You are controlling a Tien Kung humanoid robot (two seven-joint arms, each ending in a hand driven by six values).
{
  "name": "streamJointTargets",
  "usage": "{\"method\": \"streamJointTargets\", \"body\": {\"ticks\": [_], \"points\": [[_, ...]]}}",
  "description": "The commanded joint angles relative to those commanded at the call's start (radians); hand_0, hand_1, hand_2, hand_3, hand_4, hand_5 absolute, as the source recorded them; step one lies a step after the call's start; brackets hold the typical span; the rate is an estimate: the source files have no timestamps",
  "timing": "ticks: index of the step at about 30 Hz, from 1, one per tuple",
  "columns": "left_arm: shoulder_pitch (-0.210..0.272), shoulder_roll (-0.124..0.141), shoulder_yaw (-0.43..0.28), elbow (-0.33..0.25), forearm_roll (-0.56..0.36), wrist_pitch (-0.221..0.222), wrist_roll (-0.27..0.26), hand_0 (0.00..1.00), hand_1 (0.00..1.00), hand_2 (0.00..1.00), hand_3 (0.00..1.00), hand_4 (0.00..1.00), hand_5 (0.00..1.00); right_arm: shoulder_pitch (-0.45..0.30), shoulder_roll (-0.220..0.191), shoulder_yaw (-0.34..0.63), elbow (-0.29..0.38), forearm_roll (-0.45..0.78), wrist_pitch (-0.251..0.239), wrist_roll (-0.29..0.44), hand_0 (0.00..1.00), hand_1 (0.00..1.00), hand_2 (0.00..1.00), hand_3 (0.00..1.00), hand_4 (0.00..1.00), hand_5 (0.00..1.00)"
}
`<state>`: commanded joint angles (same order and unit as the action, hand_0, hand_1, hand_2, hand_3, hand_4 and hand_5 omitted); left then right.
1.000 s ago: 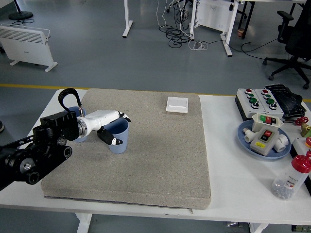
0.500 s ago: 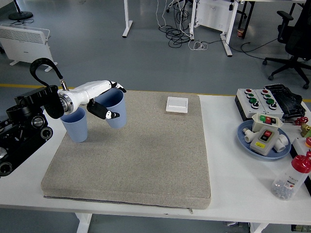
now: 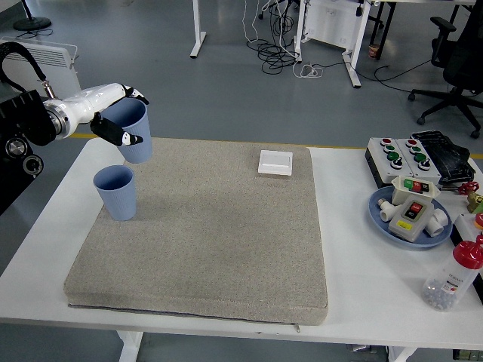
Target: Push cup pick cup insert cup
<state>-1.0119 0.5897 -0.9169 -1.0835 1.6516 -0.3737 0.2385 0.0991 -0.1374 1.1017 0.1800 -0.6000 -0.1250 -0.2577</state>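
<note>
Here the left hand [image 3: 113,113] is clamped around a blue cup [image 3: 133,130], holding it clear above the grey mat [image 3: 226,241]; a second blue cup [image 3: 116,192] stands upright below.

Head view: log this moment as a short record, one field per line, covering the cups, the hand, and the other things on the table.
held cup: blue cup, lifted clear of the mat, tilted
holder: left hand, fingers wrapped around the cup
standing cup: second blue cup, upright on the grey mat, below and left of the held one
cup contact: apart, not nested yet
right arm: not in view
mat, far edge: white square box
table right side: button boxes, blue plate of parts, red-capped bottle
</note>
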Motion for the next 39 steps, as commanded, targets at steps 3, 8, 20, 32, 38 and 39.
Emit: {"method": "streamJointTargets", "body": {"ticks": [3,8,20,32,38,39], "points": [[0.001,0.0,0.001,0.03,0.004,0.001,-0.002,0.536,0.474,0.463,0.434,0.259,0.002,0.001,0.0,0.0,0.0,0.001,0.0,0.0,0.725,0.648,0.645,0.576,0.124,0.466],[-0.001,0.002,0.007,0.063,-0.001,0.001,-0.005,0.541,0.477,0.464,0.437,0.26,0.002,0.002,0.0,0.0,0.0,0.0,0.001,0.001,0.725,0.648,0.645,0.576,0.123,0.466],[0.013,-0.016,0.022,0.151,-0.003,0.008,-0.018,0.547,0.489,0.476,0.445,0.272,0.002,0.005,-0.001,-0.004,0.0,0.002,0.002,0.0,0.725,0.649,0.646,0.576,0.123,0.465],[0.019,-0.023,0.047,0.176,-0.025,0.008,-0.025,0.544,0.514,0.505,0.462,0.261,0.002,0.006,-0.001,-0.004,0.0,0.002,0.002,0.0,0.725,0.649,0.647,0.576,0.124,0.467],[0.021,-0.028,0.054,0.197,-0.031,0.013,-0.028,0.507,0.586,0.618,0.487,0.495,0.002,0.006,-0.001,-0.004,0.0,0.002,0.002,0.0,0.725,0.649,0.647,0.576,0.124,0.467],[0.021,-0.028,0.054,0.199,-0.031,0.013,-0.029,0.507,0.586,0.618,0.487,0.495,0.002,0.006,-0.001,-0.004,0.0,0.003,0.002,0.0,0.725,0.649,0.647,0.576,0.124,0.467]]}}
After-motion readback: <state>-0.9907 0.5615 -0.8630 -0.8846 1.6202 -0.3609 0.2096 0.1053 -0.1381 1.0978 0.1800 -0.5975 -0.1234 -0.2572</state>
